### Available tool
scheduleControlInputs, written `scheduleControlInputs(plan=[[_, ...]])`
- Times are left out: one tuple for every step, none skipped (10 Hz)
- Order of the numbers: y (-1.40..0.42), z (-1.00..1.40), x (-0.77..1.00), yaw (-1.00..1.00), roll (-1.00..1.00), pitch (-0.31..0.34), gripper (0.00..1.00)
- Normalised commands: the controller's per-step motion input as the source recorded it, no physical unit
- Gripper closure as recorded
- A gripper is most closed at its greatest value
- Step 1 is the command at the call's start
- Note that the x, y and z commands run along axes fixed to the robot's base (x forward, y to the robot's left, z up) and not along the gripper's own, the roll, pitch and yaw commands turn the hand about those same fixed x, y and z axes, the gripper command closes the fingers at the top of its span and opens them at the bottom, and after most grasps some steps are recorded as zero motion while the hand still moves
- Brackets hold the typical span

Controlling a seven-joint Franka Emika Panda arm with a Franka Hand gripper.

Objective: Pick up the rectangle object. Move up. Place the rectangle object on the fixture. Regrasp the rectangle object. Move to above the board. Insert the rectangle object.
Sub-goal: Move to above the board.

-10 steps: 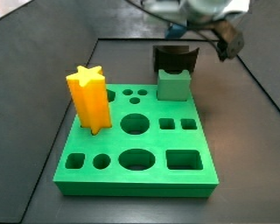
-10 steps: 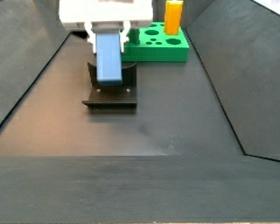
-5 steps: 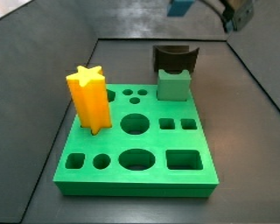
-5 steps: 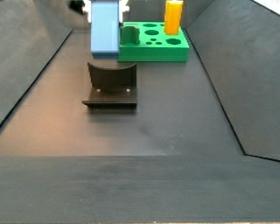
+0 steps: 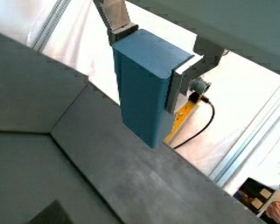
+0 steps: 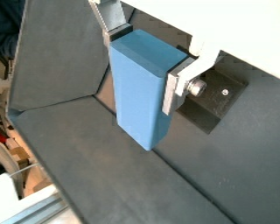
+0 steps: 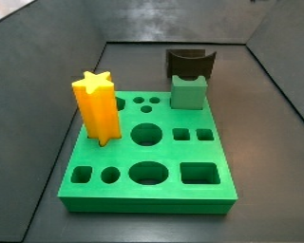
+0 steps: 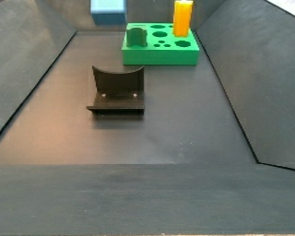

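Note:
My gripper [image 5: 154,54] is shut on the rectangle object [image 5: 146,92], a slate-blue slab that hangs lengthwise from between the silver fingers [image 5: 115,19] in both wrist views [image 6: 140,92]. It is held high above the floor. In a side view only the slab's lower end [image 8: 107,8] shows at the frame's edge, above and behind the empty black fixture [image 8: 117,90]. The fixture [image 7: 190,64] stands behind the green board [image 7: 148,157]. The gripper is out of both side views.
A yellow star prism [image 7: 96,106] stands in the board's left side and a green cube block [image 7: 188,92] at its far edge by the fixture. Dark sloping walls [image 8: 40,83] enclose the floor on both sides.
The gripper has risen straight up from the fixture with the slab in it, leaving the top of both side views. The fixture now stands empty.

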Motion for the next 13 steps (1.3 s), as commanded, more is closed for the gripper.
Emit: scheduleControlInputs(plan=[[-0.02, 0.27, 0.01, 0.11, -0.05, 0.133, 1.00], [-1.00, 0.32, -0.50, -0.04, -1.00, 0.027, 1.00], [-1.00, 0.31, -0.51, -0.04, -1.00, 0.013, 1.00], [-1.00, 0.32, -0.53, -0.04, -1.00, 0.007, 1.00], [-1.00, 0.31, -0.54, -0.04, -1.00, 0.003, 1.00], [-1.00, 0.31, -0.54, -0.04, -1.00, 0.004, 1.00], [-1.00, 0.32, -0.55, -0.04, -1.00, 0.007, 1.00], [-1.00, 0.32, -0.56, -0.04, -1.00, 0.003, 1.00], [-1.00, 0.32, -0.58, -0.04, -1.00, 0.004, 1.00], [-1.00, 0.32, -0.59, -0.04, -1.00, 0.002, 1.00], [-0.78, 0.25, -0.49, -0.04, -1.00, -0.003, 1.00], [-0.59, 0.18, -0.38, -0.04, -1.00, -0.003, 1.00], [-0.20, 0.07, -0.17, -0.03, -0.89, -0.011, 1.00]])
